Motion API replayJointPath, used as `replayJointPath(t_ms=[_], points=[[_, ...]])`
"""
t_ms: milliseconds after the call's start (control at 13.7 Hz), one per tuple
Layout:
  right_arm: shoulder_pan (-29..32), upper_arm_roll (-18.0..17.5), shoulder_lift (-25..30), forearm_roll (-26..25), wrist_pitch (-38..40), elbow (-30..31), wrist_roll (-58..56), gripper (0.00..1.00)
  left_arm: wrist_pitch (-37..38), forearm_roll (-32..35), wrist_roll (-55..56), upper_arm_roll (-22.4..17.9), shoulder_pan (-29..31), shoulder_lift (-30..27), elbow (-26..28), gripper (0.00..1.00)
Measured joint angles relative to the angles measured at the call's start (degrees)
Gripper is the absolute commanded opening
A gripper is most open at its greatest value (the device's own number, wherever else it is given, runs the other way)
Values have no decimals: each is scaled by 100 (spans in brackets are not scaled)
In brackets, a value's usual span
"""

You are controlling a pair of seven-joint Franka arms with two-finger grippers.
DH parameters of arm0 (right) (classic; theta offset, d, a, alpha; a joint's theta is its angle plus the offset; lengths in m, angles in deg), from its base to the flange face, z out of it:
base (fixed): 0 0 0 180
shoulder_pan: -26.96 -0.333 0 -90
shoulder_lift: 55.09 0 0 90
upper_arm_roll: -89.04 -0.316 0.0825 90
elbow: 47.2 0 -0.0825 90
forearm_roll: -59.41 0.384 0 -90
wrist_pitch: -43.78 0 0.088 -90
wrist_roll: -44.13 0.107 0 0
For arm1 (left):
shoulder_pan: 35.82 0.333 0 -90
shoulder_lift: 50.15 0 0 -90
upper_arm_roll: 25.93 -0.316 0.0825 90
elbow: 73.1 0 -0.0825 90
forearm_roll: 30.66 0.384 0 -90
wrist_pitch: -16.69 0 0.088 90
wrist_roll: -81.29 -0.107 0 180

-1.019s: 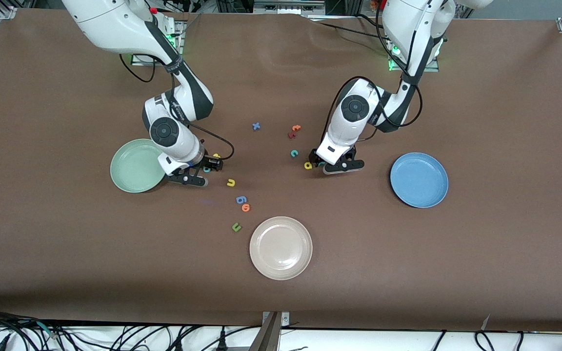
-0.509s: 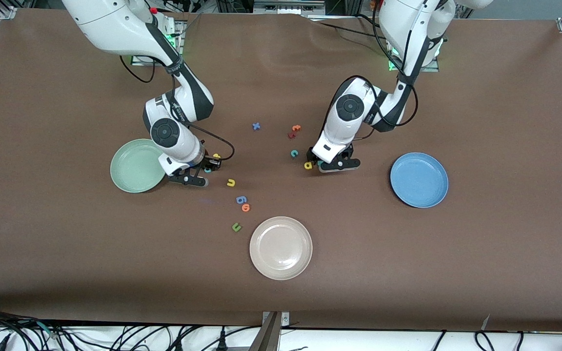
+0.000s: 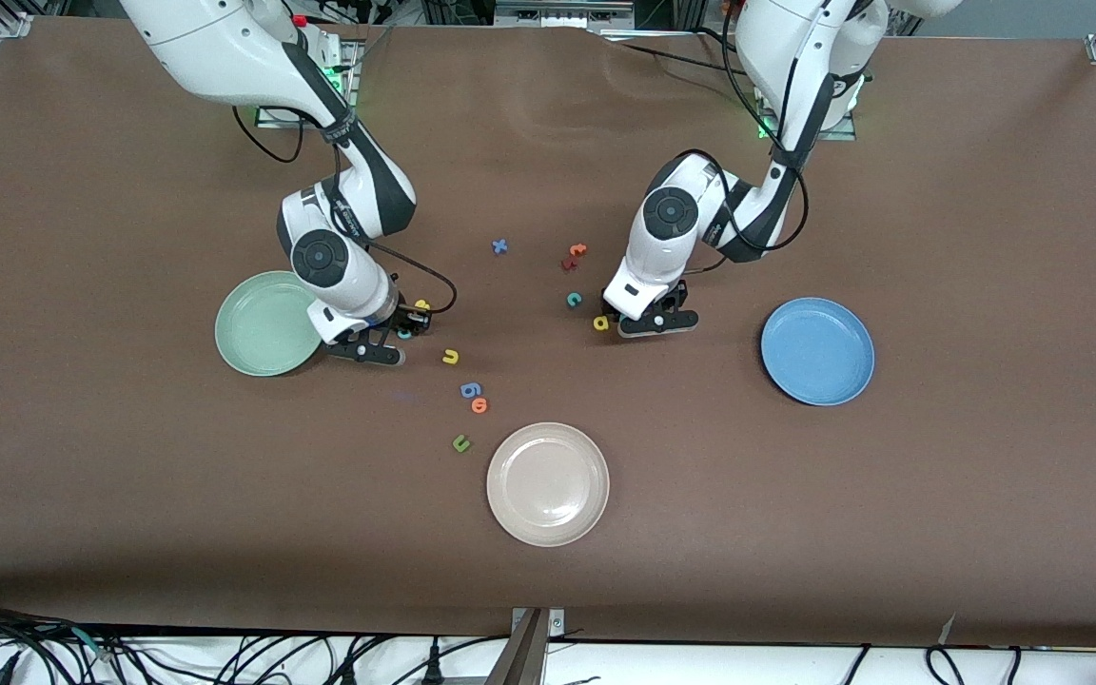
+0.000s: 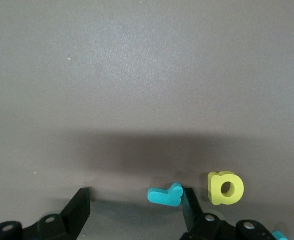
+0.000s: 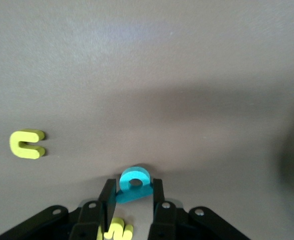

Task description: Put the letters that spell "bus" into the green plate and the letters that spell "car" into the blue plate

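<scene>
Two grips at once: my right gripper is clamped on the teal b beside the green plate; my left gripper is spread around the teal r, touching one finger. Closing may push it away from the yellow a, well short of the blue plate.

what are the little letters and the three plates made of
The teal b and yellow a look like matte foam: thick flat-cut slabs, soft edges, no glare. The green plate, blue plate and beige plate look like smooth moulded plastic or melamine with a faint sheen; glazed ceramic can't be ruled out.
</scene>
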Motion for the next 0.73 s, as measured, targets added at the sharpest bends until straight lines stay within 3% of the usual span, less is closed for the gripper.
replayJointPath(t_ms=[364, 728], points=[[7, 501, 853, -7, 971, -71, -175, 13, 192, 2, 135, -24, -95, 40, -119, 68], [30, 1583, 1064, -22, 1746, -17, -1361, 14, 492, 2, 157, -26, -108, 136, -354, 66]])
